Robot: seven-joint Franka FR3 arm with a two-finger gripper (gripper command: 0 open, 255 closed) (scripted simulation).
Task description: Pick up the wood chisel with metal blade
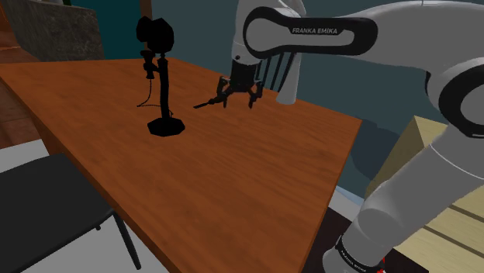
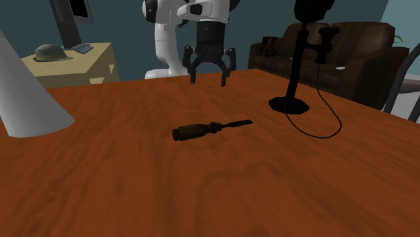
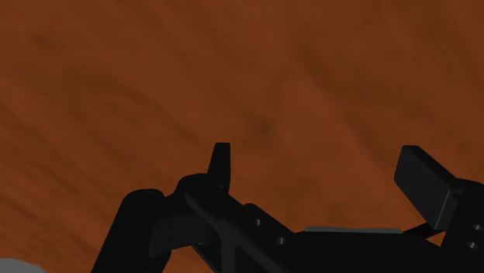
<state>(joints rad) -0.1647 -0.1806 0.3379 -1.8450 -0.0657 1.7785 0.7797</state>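
The jaws stand wide apart with nothing between them. The all-black two-finger gripper (image 2: 208, 79) hangs over the reddish-brown wooden table (image 2: 121, 188). The wood chisel with a dark brown handle and slim metal blade (image 2: 210, 128) lies flat on the table, apart from the fingers. In the shoulder view it is only a dark sliver, partly hidden behind a finger. A black upright stand with a round base and trailing cord (image 2: 297, 74) is off to one side, its top cut off.
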